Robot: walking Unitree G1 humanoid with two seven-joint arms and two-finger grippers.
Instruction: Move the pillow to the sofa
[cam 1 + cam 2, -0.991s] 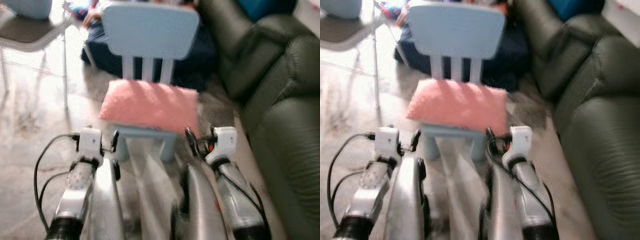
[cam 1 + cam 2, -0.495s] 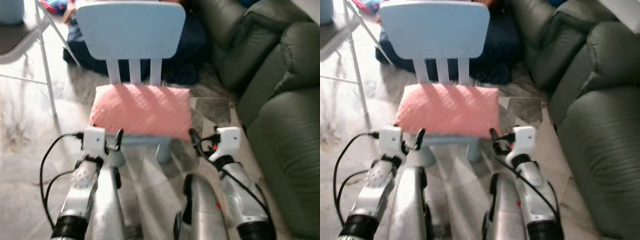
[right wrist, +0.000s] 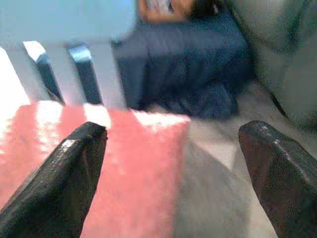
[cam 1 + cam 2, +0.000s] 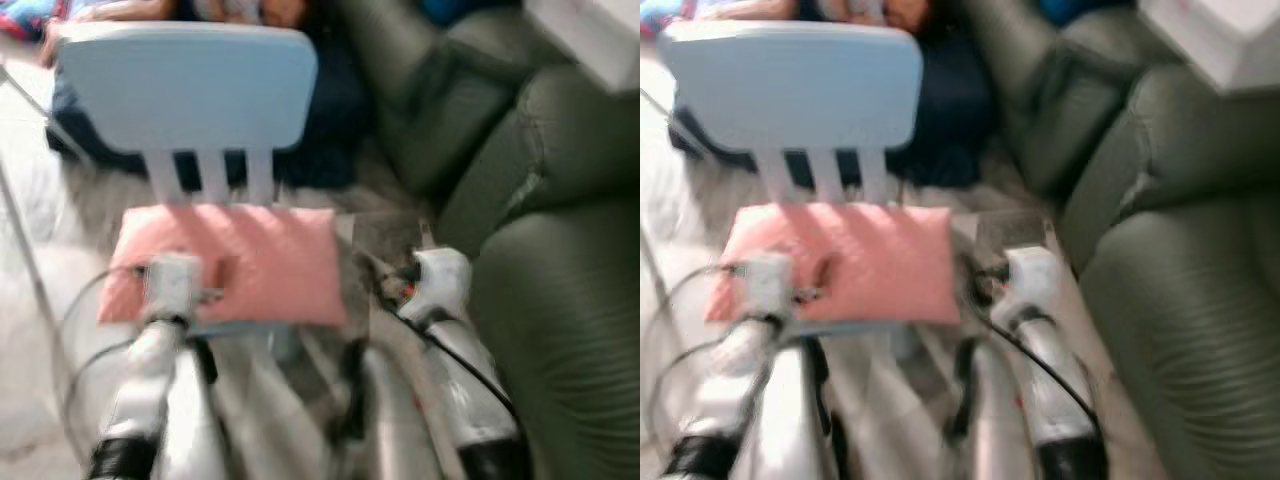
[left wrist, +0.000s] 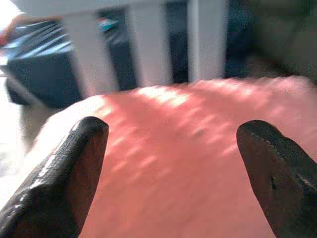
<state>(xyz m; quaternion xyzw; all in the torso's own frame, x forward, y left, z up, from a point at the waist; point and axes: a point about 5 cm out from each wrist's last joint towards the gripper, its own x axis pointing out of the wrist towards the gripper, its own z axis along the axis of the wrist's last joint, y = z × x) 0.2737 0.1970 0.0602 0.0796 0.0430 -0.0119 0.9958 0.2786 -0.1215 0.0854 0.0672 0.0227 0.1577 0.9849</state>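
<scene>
A pink pillow (image 4: pixel 265 265) lies flat on the seat of a small light-blue chair (image 4: pixel 185 85) straight ahead. My left gripper (image 5: pixel 173 163) is open, held just above the pillow's near left part with pink fabric between its fingers (image 5: pixel 59 183). My right gripper (image 3: pixel 173 168) is open at the pillow's right edge (image 3: pixel 143 163), one finger over the pillow and the other over bare floor. In the eye views both silver arms reach forward, the left gripper (image 4: pixel 212 275) over the pillow and the right gripper (image 4: pixel 375 270) beside it. The dark green sofa (image 4: pixel 560 300) stands to the right.
Behind the chair lies a dark blue beanbag (image 3: pixel 188 64) with a person partly seen on it (image 3: pixel 166 7). A white box (image 4: pixel 590 35) sits at the upper right on the sofa. A thin metal leg (image 4: pixel 22 250) stands at the far left. The pale marble floor (image 3: pixel 218 198) separates chair and sofa.
The camera has swung and come closer, blurring the picture. Both grippers now reach the pillow: the left lies over its front part, the right at its right edge.
</scene>
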